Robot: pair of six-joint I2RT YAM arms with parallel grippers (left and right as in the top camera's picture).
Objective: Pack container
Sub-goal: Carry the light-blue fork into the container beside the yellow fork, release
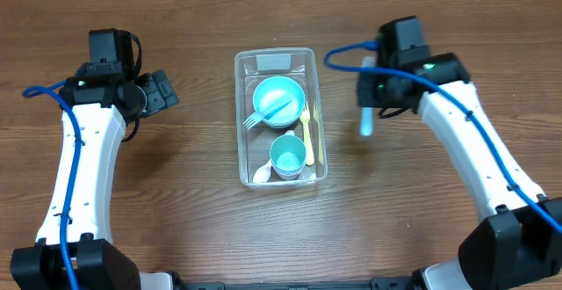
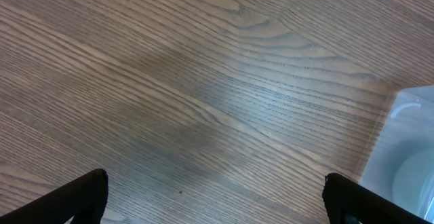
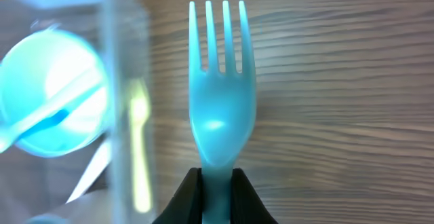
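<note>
Brown wooden table (image 1: 176, 202), fine straight grain. At its middle, lying lengthwise from near to far, the container (image 1: 241, 163): clear thin plastic, rectangular, with rounded corners. Inside, at the near end, a white spoon (image 1: 262, 176) in the left corner and next to it a round turquoise cup (image 1: 287, 156), upright. Along the right wall, a slim yellow utensil (image 1: 306, 136); shape of its head, cannot tell. Farther in, a round turquoise bowl (image 1: 283, 92) with a blue fork (image 1: 263, 114) laid across it, tines over the near left rim.

Right of the container and apart from it, the right gripper (image 1: 369, 101), black fingers (image 3: 184, 197) pressed narrow on the handle of a pale glossy fork (image 3: 220, 95), over bare wood. Well to the left, the left gripper (image 1: 165, 92), fingers spread wide, holding nothing.

At the far end of the container, a whitish rectangular label (image 1: 274, 61).
</note>
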